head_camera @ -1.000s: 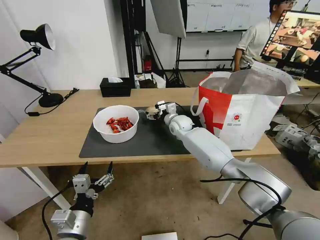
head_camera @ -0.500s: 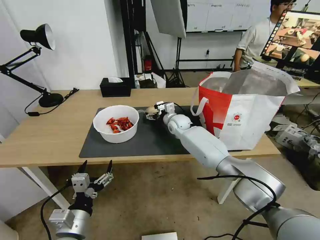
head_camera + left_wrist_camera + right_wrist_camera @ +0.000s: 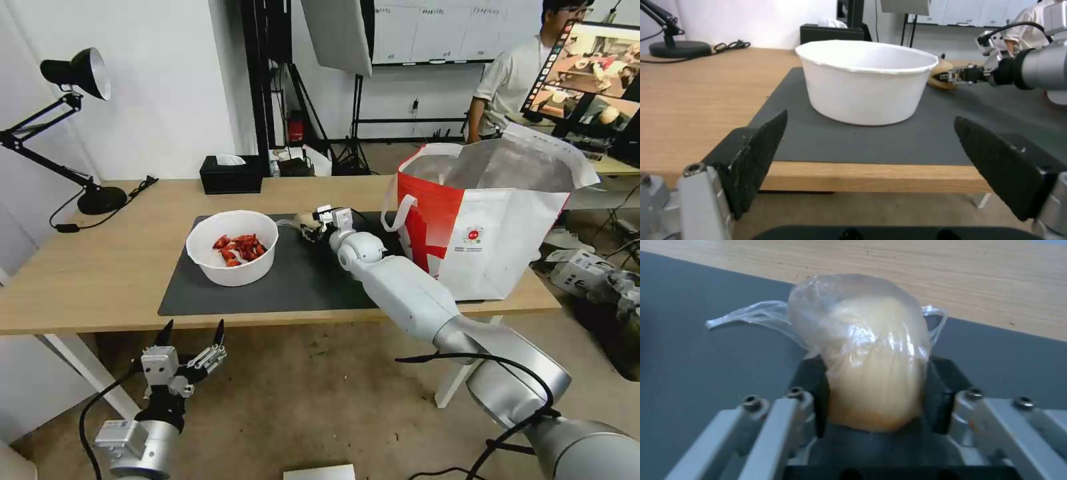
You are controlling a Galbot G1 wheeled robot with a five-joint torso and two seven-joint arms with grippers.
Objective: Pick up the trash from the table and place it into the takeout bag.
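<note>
Light-wood table (image 3: 100,267) with white legs, bearing a flat, matte dark grey rectangular mat (image 3: 293,283); white wall behind, black desk lamp (image 3: 67,73) at far left, black tissue box (image 3: 230,175) at the far edge. On the left part of the mat stands a smooth white round bowl (image 3: 232,248) holding red shellfish scraps (image 3: 240,248); its plain, slightly tapered wall is seen from the left wrist view. At the right end of the table stands the takeout bag (image 3: 490,227), boxy, red and white, with crinkled silver foil lining, white strap handles and a small round logo; its mouth is open. The right gripper (image 3: 310,225) reaches over the far middle of the mat, just right of the bowl, its jaws closing around a beige lump (image 3: 871,373), rounded and glossy, wrapped in thin clear creased plastic film whose loose ends trail onto the mat. The left gripper (image 3: 192,333) hangs at the near table edge, its dark textured pads (image 3: 760,156) spread wide apart, holding nothing.
</note>
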